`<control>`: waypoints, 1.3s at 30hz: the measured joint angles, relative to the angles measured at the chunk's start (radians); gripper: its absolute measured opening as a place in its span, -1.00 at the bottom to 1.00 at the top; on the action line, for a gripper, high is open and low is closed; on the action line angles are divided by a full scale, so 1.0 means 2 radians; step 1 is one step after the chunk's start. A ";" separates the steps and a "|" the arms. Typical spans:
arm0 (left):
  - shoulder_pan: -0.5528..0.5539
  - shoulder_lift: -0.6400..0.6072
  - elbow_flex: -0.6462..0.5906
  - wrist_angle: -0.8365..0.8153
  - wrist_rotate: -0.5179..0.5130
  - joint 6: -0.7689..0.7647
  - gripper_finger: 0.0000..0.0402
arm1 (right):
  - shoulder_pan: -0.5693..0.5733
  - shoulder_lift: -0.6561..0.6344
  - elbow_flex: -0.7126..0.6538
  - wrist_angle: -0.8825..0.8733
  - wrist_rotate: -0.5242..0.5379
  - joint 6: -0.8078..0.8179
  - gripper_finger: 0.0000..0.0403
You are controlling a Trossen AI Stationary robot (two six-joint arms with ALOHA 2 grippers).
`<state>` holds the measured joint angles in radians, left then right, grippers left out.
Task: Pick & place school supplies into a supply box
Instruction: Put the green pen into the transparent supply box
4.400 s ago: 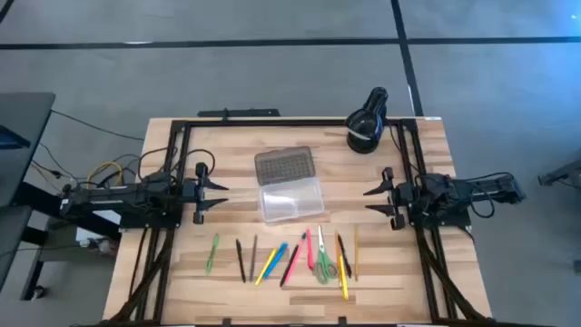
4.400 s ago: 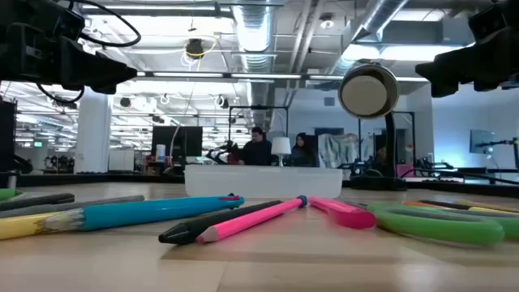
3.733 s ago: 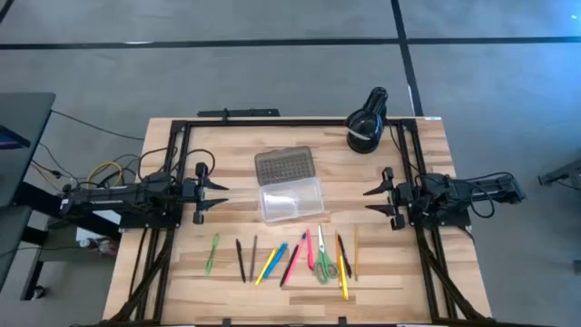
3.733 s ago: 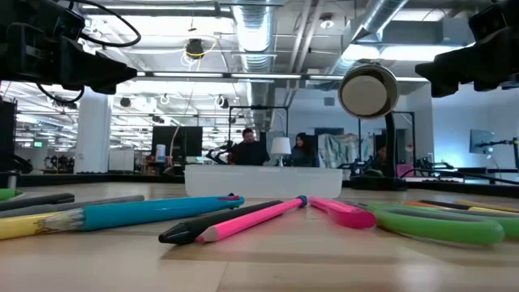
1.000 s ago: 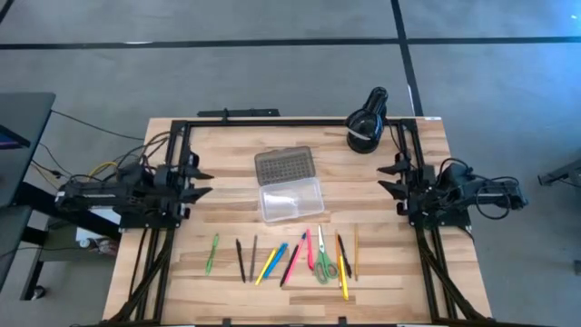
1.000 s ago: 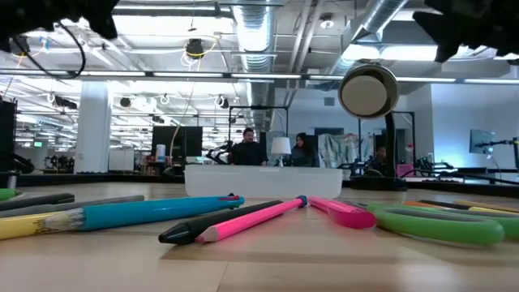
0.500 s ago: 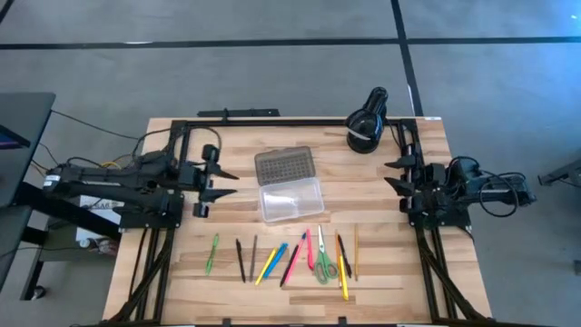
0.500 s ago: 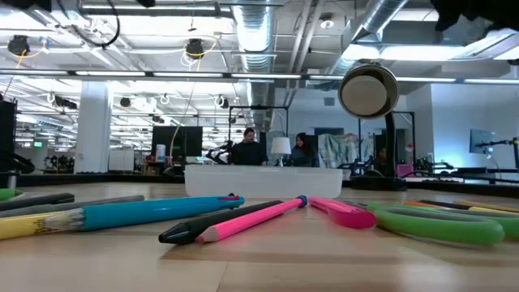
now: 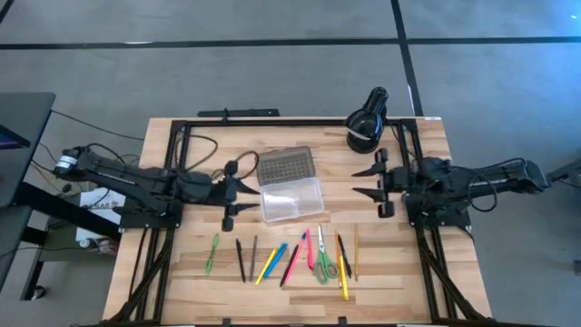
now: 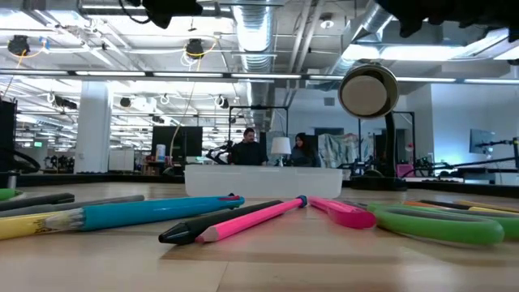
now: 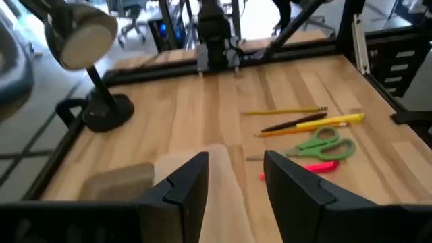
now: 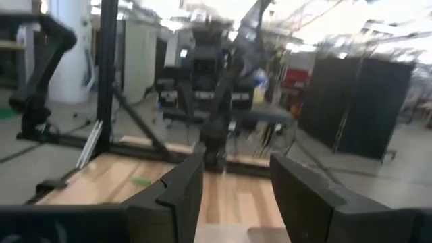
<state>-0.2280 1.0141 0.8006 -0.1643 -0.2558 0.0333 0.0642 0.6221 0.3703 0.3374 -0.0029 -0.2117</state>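
- High view: we note the small clear plastic supply box (image 9: 290, 199) lying mid-table on the pale wooden table (image 9: 163, 272), its grey dotted lid (image 9: 283, 166) folded back on the far side.
- We see the left gripper (image 9: 232, 193) just beside the box's left edge, fingers part open, nothing between them.
- We see the right gripper (image 9: 373, 184) off the box's right side, apart from it, jaws likewise part open and empty.
- We count a row of thin pens and pencils (image 9: 281, 259) along the near edge, lying loose: a green one (image 9: 211, 252) at the left end, yellow and blue mid-row, pink beside the small green-handled scissors (image 9: 322, 262).
- A black round desk lamp (image 9: 366, 123) stands at the far right corner.
- Left wrist view: we see the scissors (image 11: 322, 144) and yellow pencil (image 11: 283, 111) past the two dark fingers (image 11: 185, 183).
- Low view: two people sit far behind the box (image 10: 263, 181).
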 joint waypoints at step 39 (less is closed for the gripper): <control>-0.263 0.188 0.011 -0.347 0.008 -0.790 -0.31 | 0.071 0.248 0.072 0.008 0.004 -0.091 -0.17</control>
<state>-0.7532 1.3910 0.8227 -0.8587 -0.2392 -1.5471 0.2054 1.1191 0.5137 0.3534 0.0051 -0.3931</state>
